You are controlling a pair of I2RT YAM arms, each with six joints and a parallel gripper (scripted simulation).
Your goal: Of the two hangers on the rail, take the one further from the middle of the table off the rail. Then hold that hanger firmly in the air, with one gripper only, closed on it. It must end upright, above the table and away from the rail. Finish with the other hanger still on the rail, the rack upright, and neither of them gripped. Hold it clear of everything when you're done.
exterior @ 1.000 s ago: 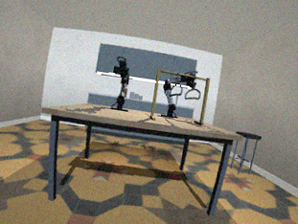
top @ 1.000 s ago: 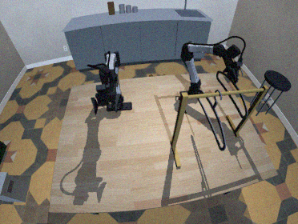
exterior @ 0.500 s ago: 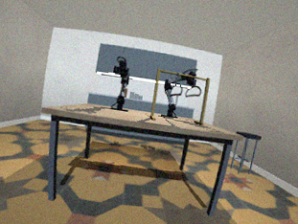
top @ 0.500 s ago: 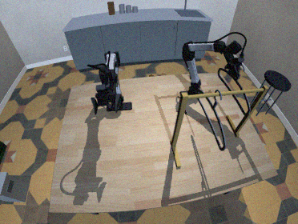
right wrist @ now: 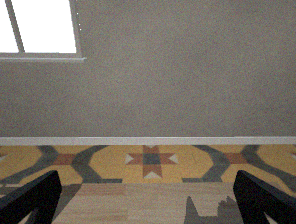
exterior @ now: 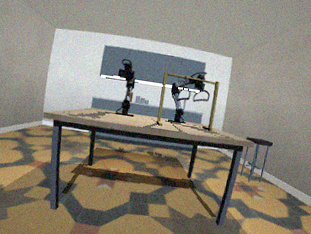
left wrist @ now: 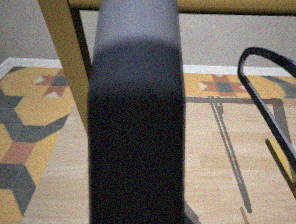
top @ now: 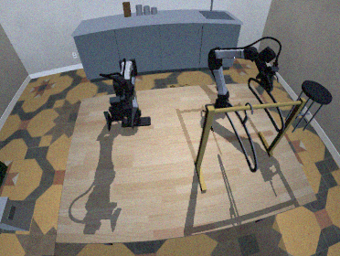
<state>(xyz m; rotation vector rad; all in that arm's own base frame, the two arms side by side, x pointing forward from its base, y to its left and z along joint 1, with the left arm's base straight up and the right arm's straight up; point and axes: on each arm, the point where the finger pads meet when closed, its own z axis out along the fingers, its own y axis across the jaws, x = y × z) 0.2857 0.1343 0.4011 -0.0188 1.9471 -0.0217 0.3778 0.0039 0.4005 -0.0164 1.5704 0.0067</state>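
Observation:
The lifted hanger [top: 281, 130] [exterior: 200, 101] is black and hangs upright in the air behind the rack, on the arms' side, apart from the rail. My left gripper [top: 270, 87] is shut on it near its neck. In the left wrist view the dark closed fingers fill the middle and I cannot make out the held hanger. The other hanger [top: 254, 170] [left wrist: 272, 117] hangs by its hook from the yellow rail [top: 274, 105] [exterior: 191, 78], ungripped. The rack stands upright. My right gripper [top: 121, 122] [right wrist: 147, 179] is open and empty, far from the rack.
The wooden table [top: 137, 183] [exterior: 118, 122] carries both arms and the rack. The rack post [top: 204, 146] nearer the middle and the far post [top: 285, 130] stand on yellow feet. A dark stool [top: 316, 92] stands on the floor beyond the table's edge.

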